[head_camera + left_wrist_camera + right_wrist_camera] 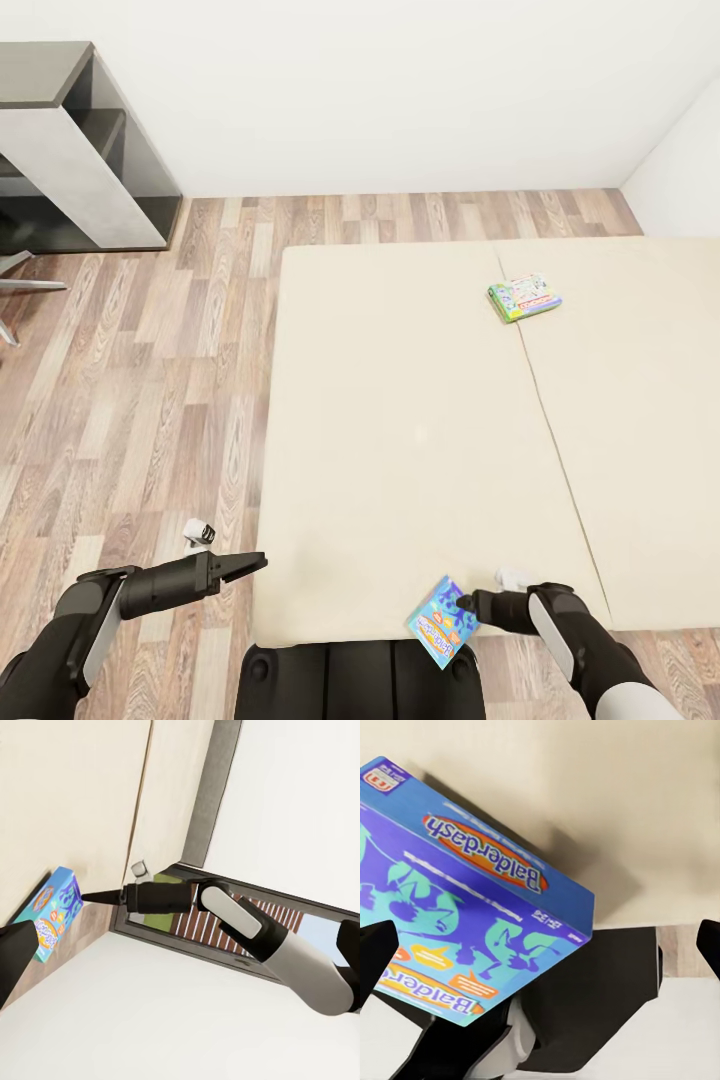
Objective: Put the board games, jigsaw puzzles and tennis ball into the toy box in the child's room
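Balderdash board game, light blue, sits tilted at the bed's near edge, not yet gripped by the right claw. Left claw hangs empty, wide open. Green-edged game lies toward the far edge. Next: carry this box to the toy box.
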Available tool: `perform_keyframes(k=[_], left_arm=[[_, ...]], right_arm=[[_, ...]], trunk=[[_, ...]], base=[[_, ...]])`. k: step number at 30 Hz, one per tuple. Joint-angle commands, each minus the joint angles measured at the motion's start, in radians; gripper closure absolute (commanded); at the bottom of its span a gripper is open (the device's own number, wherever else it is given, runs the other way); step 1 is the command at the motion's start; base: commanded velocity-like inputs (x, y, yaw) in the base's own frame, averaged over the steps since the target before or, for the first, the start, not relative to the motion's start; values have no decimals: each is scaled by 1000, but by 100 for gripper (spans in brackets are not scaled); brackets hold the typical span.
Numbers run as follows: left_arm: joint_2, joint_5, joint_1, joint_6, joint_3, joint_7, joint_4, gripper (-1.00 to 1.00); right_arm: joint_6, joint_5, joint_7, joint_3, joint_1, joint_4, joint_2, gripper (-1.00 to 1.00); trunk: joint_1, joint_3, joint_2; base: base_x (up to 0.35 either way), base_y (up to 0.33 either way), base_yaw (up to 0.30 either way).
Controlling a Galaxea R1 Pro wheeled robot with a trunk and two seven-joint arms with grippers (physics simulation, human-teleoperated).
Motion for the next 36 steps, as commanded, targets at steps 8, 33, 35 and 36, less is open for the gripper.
perform_keyframes(k=[8, 33, 35, 36], left_arm=[[0, 0, 0, 11, 0, -4, 0, -100], [0, 0, 0, 10, 0, -4, 0, -100], [0, 0, 0, 10, 0, -4, 0, -100], [0, 0, 0, 10, 0, -4, 0, -100]], right_arm=[[12, 0, 10, -3, 0, -1, 1, -100], [3, 0, 13, -2, -4, 32, 15, -100], [4, 2, 14, -2, -14, 49, 15, -100], [4, 2, 14, -2, -16, 56, 15, -100]], trunk=[[1, -1, -1], [1, -1, -1], [1, -1, -1], [1, -1, -1]], base=[[0, 0, 0], [0, 0, 0], [0, 0, 0], [0, 0, 0]])
